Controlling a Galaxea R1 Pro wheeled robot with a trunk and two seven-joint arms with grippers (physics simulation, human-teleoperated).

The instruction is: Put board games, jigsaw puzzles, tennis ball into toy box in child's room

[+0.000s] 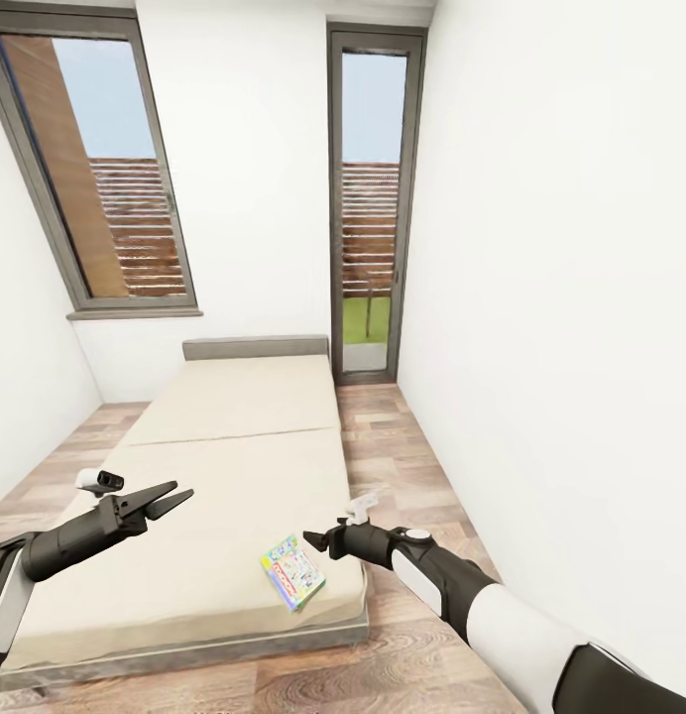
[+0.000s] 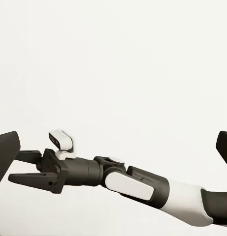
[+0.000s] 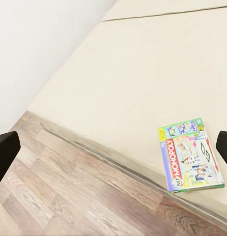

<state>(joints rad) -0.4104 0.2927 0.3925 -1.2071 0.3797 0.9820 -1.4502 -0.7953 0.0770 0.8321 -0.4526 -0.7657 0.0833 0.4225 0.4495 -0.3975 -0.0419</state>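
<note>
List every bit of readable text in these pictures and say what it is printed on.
"MONOPOLY": red banner on the board game box lying near the corner of the bed, read in the right wrist view.
A smaller word just before it on the same banner: "MY".
Other small print on the box: too small to read.
Same box in the head view: lettering illegible.

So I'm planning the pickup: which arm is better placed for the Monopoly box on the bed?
The right. Its end effector hangs open beside the flat colourful Monopoly box at the beige mattress's corner; the left end effector is farther away.
</note>
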